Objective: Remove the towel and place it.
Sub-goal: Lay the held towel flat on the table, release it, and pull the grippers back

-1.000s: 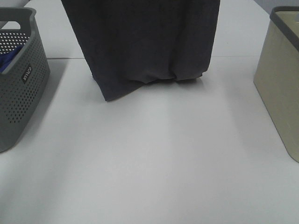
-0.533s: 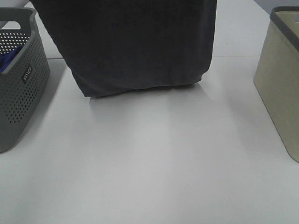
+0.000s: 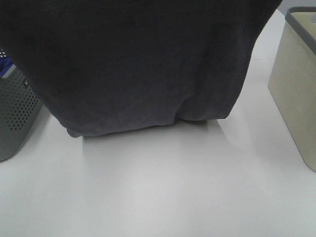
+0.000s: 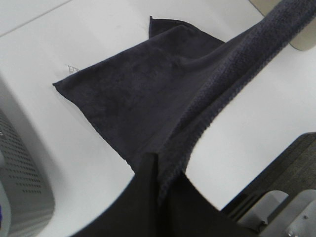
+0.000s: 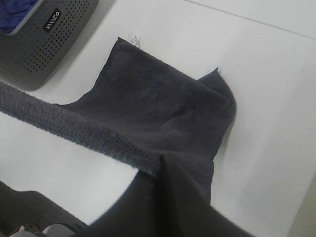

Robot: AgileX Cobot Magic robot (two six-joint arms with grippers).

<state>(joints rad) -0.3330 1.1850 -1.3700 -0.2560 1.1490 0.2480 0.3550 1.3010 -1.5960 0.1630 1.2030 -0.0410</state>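
Left gripper: clamped shut on the upper edge of the towel.
Right gripper: clamped on the same edge.
Towel position: hung between the arms, lower hem laid on the table.
Long axis: directed down and away from both jaws; neither arm is judged nearer.

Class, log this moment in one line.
dark charcoal-grey terry towel: lower end on white table; left pincer: shut on it; right pincer: same

A: Where's your high cam looking?
B: Down at the table, towel close in front.
A: Wrist cams?
B: Both above the towel, looking down its drape. All three share it.
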